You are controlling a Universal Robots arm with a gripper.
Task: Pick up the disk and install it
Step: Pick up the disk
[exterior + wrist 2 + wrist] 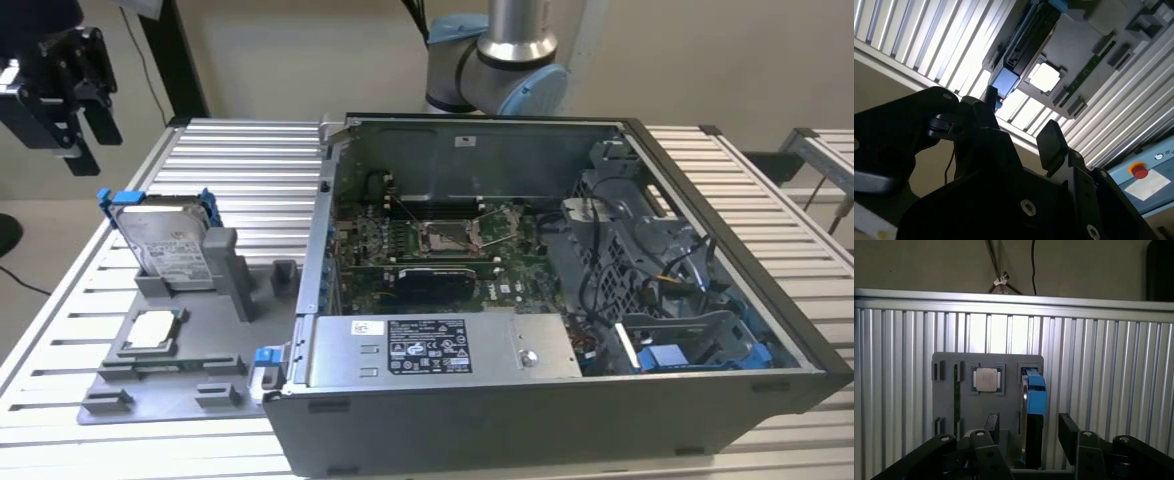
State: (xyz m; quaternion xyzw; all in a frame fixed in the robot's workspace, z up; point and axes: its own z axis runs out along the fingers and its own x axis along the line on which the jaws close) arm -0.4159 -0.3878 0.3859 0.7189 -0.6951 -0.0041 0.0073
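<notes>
Nearest in the exterior view, a flat grey plastic holder tray (100, 405) lies on the ribbed aluminium table (54, 300). It sits on the exterior view's left of a large open grey metal computer case (534, 430). A small square silver chip (151, 330) rests in a shallow seat on the tray's near half. Just inside the case's near wall lies a long grey box with a black-and-white label (441, 350).

Further back, the disk (167, 245), a flat silver-metal hard drive with a white label and blue plastic rails, stands on edge in an upright slot at the tray's far end. It is just beside the case but outside it. At about the same depth, a green circuit board with a square metal socket (454, 235) lies flat on the case floor.

Beyond the disk and well above the table, toward the exterior view's left, hangs the black gripper (91, 140). It is well apart from the disk. Its jaws stand apart and clamp nothing. In the first wrist view its two black fingers (1069, 430) frame the disk, seen edge-on far below.

Farthest back, the silver and blue-grey arm base (514, 60) rises behind the case.
</notes>
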